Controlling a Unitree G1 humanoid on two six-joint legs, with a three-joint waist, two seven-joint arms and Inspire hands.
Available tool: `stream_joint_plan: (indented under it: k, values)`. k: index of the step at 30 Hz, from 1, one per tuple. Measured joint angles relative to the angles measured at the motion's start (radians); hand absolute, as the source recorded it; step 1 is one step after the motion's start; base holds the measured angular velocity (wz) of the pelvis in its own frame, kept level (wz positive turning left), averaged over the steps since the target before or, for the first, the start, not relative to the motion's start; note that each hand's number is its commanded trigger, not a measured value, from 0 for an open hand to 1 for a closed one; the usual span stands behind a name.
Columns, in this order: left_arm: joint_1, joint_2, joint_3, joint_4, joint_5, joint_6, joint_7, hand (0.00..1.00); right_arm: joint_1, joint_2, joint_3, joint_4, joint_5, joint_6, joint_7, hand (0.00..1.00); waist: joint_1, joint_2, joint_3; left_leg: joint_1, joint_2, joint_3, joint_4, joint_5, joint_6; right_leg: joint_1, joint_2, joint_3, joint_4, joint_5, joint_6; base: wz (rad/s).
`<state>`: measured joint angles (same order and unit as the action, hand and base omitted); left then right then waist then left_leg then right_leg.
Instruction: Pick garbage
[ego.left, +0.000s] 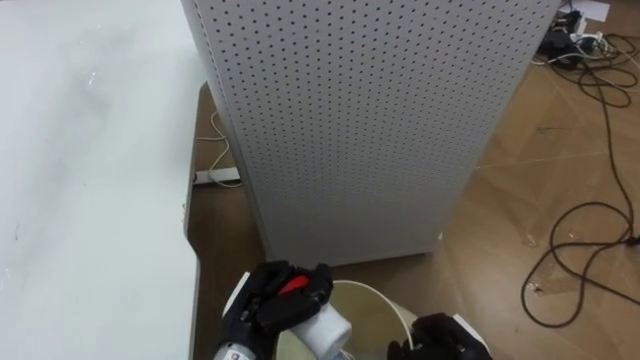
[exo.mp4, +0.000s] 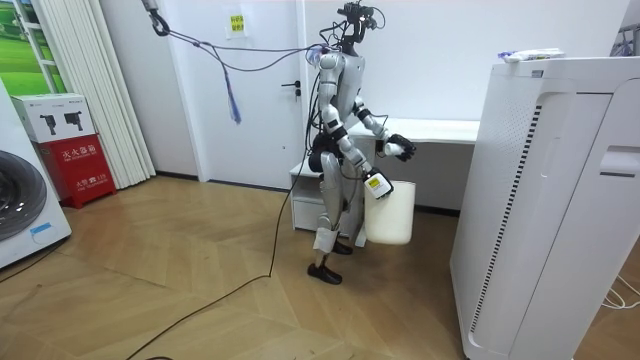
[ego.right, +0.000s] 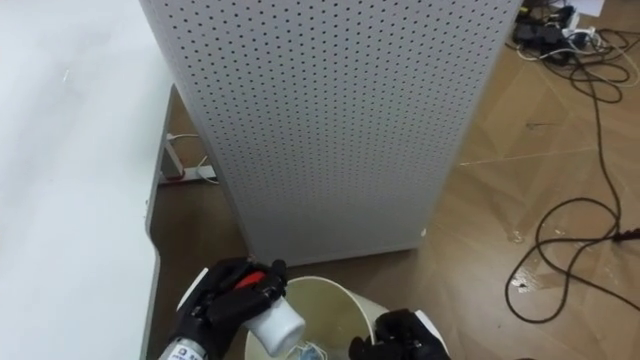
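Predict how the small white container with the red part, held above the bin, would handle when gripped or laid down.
The white container looks smooth and round-sided, so it may slip in a loose grip and would probably roll if laid down. It fits within the left robot hand, so it is likely light. Its shape seems rigid, not floppy.

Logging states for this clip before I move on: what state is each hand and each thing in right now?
left hand: shut on the white container, above the bin's mouth.
right hand: shut on the bin's rim.
white container: held tilted, not yet dropped.
bin: open-topped, upright, carried off the floor.
perforated cabinet: upright on the floor, just ahead of the bin.
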<state>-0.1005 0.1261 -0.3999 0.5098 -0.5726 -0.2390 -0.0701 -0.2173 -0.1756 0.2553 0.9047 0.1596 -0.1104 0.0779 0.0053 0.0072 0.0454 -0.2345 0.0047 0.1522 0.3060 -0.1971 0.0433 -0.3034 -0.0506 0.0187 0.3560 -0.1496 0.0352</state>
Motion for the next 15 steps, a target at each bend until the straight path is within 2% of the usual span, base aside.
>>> stream_joint_plan:
  k: [1, 2, 3, 4, 5, 15]
  values:
    - [0.000, 0.000, -0.004, 0.009, 0.001, 0.003, -0.006, 1.00, 0.000, 0.001, 0.000, 0.000, 0.002, 0.000, 0.000, 1.00, 0.000, -0.001, 0.0000, 0.000, 0.000, 0.004, 0.000, 0.000, 0.000, -0.005, -0.001, -0.002, 0.007, 0.000, 0.000, -0.08]
    - [0.000, -0.001, -0.006, 0.013, 0.003, 0.006, -0.009, 0.93, 0.000, 0.002, 0.000, 0.000, 0.002, 0.000, 0.000, 1.00, 0.000, -0.001, -0.0001, 0.000, 0.000, 0.005, 0.001, 0.000, 0.000, -0.006, -0.001, -0.003, 0.007, 0.000, 0.000, -0.08]
    - [0.000, -0.001, -0.007, 0.018, 0.008, 0.010, -0.013, 0.69, 0.000, 0.003, 0.000, 0.001, 0.002, 0.000, 0.000, 1.00, -0.002, -0.001, -0.0002, 0.000, 0.000, 0.007, 0.002, 0.000, 0.000, -0.006, -0.001, -0.002, 0.007, 0.000, 0.000, -0.04]
    - [0.000, 0.000, -0.009, 0.021, 0.009, 0.012, -0.017, 0.15, 0.000, 0.003, 0.000, 0.004, 0.002, 0.000, 0.000, 1.00, -0.002, -0.001, -0.0004, 0.000, 0.000, 0.006, 0.003, 0.000, 0.000, -0.005, -0.001, -0.002, 0.007, 0.000, 0.000, -0.03]
    - [0.000, 0.002, -0.010, 0.022, 0.008, 0.012, -0.026, 0.00, 0.000, 0.003, 0.000, 0.012, 0.002, 0.000, -0.001, 1.00, -0.002, -0.002, -0.0003, 0.000, 0.000, 0.006, 0.004, 0.000, 0.000, -0.006, -0.001, -0.001, 0.007, 0.000, -0.001, 0.00]
    - [0.006, 0.007, -0.049, 0.031, 0.015, 0.016, -0.101, 0.00, -0.004, 0.003, 0.007, 0.022, 0.002, 0.001, 0.012, 1.00, -0.002, -0.012, -0.0023, -0.017, 0.000, 0.009, 0.012, 0.000, 0.000, -0.031, -0.002, 0.001, 0.021, 0.002, -0.005, -0.02]
